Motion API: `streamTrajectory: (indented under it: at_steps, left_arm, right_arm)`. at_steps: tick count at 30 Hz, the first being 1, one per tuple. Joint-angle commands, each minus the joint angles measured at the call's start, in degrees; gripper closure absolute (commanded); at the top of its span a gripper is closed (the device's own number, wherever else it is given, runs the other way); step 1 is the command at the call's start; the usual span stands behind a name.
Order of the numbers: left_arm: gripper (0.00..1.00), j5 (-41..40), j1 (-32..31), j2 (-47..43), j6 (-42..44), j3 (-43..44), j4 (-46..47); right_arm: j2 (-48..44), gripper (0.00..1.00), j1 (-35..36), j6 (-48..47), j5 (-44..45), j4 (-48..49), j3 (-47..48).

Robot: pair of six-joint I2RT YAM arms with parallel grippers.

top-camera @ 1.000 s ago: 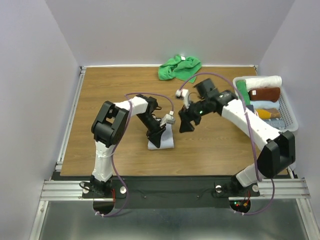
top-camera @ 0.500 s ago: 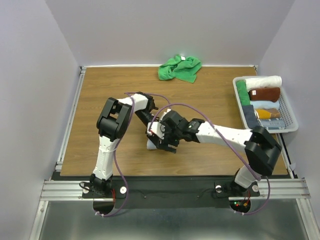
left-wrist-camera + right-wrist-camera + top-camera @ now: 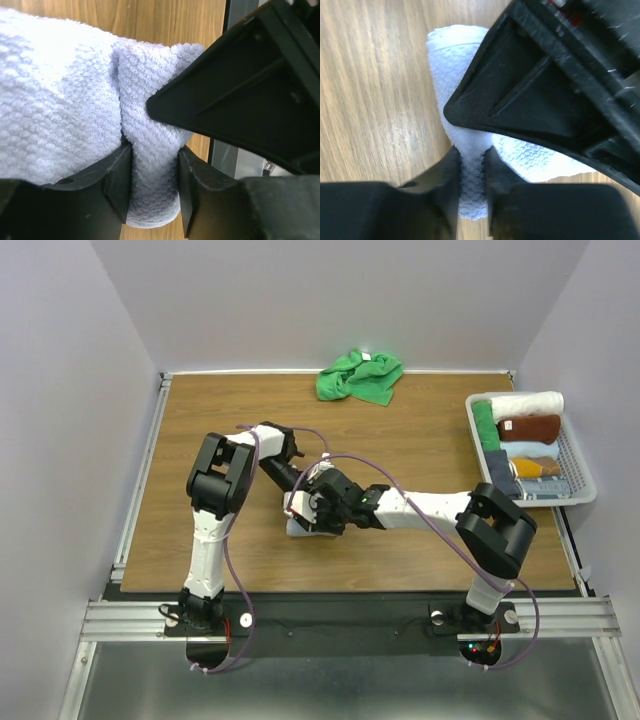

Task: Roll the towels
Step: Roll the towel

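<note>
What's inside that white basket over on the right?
Rolled towels packed together: a cream-white roll at the far end, a brown roll next, a green roll beside them, and more toward the near end. The floor of the basket is covered.

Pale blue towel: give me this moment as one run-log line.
left gripper: opening around pale blue towel | right gripper: shut on same towel | green towel: crumpled, far edge

pale blue towel (image 3: 60, 100): bunched, mid-table | green towel (image 3: 360, 377): crumpled, far edge
</note>
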Motion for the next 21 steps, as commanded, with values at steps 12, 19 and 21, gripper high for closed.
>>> streamTrajectory:
  at_steps: [12,19,21]
  left_arm:
    - [0.24,-6.54,12.44,-17.20,1.87,-2.23,8.85]
    - [0.23,-9.77,19.66,-33.28,-7.78,-12.82,26.14]
    - [0.21,-10.93,19.31,-40.72,-8.41,-17.50,32.55]
  right_arm:
    - [5.61,0.99,-6.49,1.95,-24.06,-14.17,6.11]
    - [11.41,1.00,-12.92,7.39,-36.03,-19.10,14.01]
    - [15.45,0.99,-13.71,7.84,-37.35,-22.86,18.48]
